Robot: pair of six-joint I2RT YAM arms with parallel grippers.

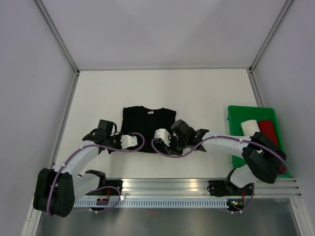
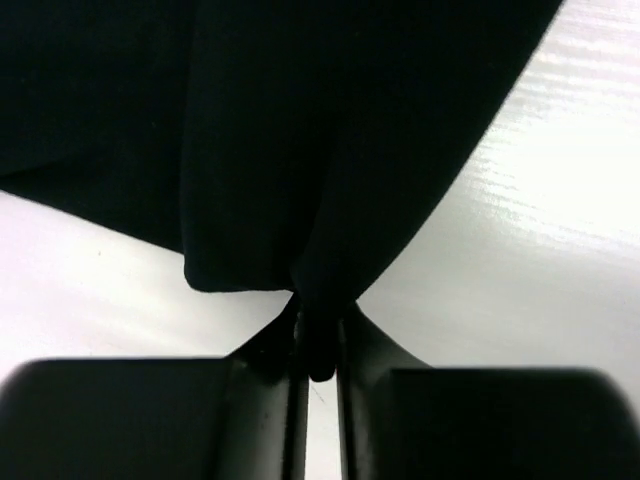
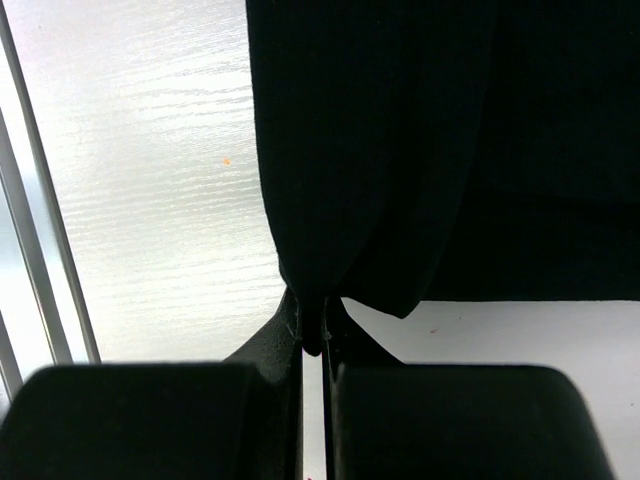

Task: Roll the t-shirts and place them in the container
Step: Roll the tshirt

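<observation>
A black t-shirt (image 1: 147,120) lies flat in the middle of the white table, its neck label toward the far side. My left gripper (image 1: 134,141) sits at the shirt's near left part and, in the left wrist view, is shut (image 2: 320,345) on a pinched fold of the black cloth (image 2: 300,150). My right gripper (image 1: 158,136) sits at the near right part, shut (image 3: 322,325) on another fold of the same shirt (image 3: 400,150). A white roll (image 1: 250,127) and a red roll (image 1: 268,132) lie in the bin on the right.
A green bin (image 1: 236,112) stands at the right side of the table, close to the right arm's elbow (image 1: 266,160). A metal rail (image 1: 197,187) runs along the near edge. Grey walls enclose the table on the left, the far side and the right.
</observation>
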